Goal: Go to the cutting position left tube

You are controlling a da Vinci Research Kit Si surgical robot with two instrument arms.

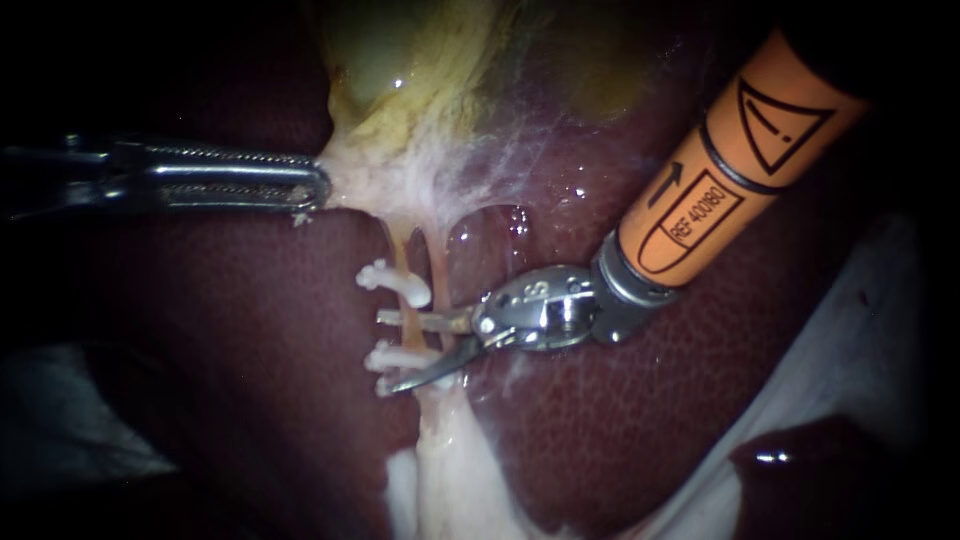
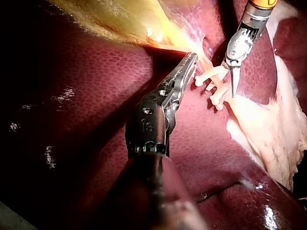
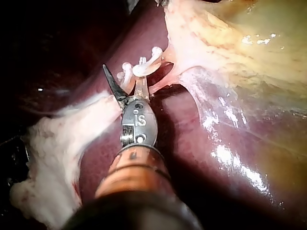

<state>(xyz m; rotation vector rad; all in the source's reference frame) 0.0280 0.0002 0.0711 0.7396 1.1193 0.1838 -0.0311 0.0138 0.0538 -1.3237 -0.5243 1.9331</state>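
Note:
The pale left tube (image 1: 400, 262) runs down from the gallbladder (image 1: 420, 90), with the right tube (image 1: 437, 262) beside it. White clips (image 1: 395, 285) (image 1: 398, 356) sit across the left tube. My right instrument (image 1: 385, 352), on an orange shaft, holds its two blades open across this tube; the lower clip lies between them. The right wrist view shows the same open blades (image 3: 123, 64) astride the clips (image 3: 148, 65). My left instrument (image 1: 312, 190) is shut on the pale tissue at the gallbladder's neck and holds it taut, as the left wrist view (image 2: 190, 62) also shows.
Dark red liver (image 1: 620, 420) surrounds the tubes. A band of whitish tissue (image 1: 445, 470) runs down below the clips. White gauze-like material (image 1: 850, 330) lies at the lower right.

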